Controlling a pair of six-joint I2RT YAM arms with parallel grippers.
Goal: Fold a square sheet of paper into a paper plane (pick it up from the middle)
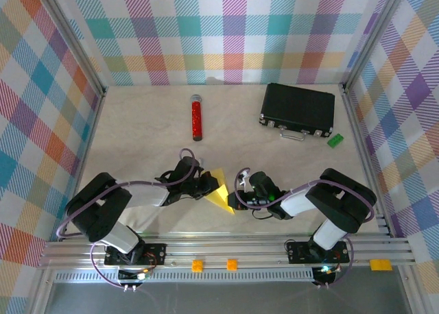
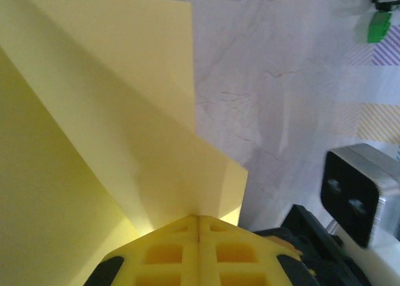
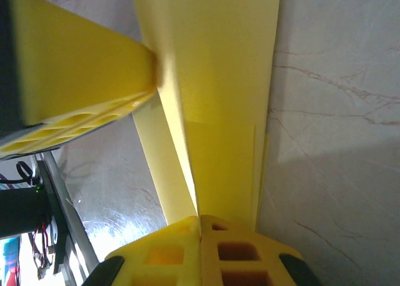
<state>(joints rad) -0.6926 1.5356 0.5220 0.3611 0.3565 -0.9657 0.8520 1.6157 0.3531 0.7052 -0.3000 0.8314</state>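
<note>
The square sheet of paper [image 1: 221, 190] is bright yellow and folded along creases into a pointed wedge, a rough paper plane shape. It is held just above the table near the front middle. My left gripper [image 1: 210, 188] is shut on its left side. In the left wrist view the paper [image 2: 94, 142] fans out from the closed left gripper [image 2: 199, 218]. My right gripper [image 1: 235, 201] is shut on the lower right tip. In the right wrist view the folded layers [image 3: 225, 98] rise from the closed right gripper [image 3: 200, 218], and a left finger [image 3: 75, 105] pinches the paper further up.
A red cylinder [image 1: 197, 118] lies at the back centre. A black case [image 1: 298, 110] sits at the back right with a small green block [image 1: 336, 140] beside it. Plaid walls enclose the table. A metal rail [image 1: 226, 249] runs along the near edge.
</note>
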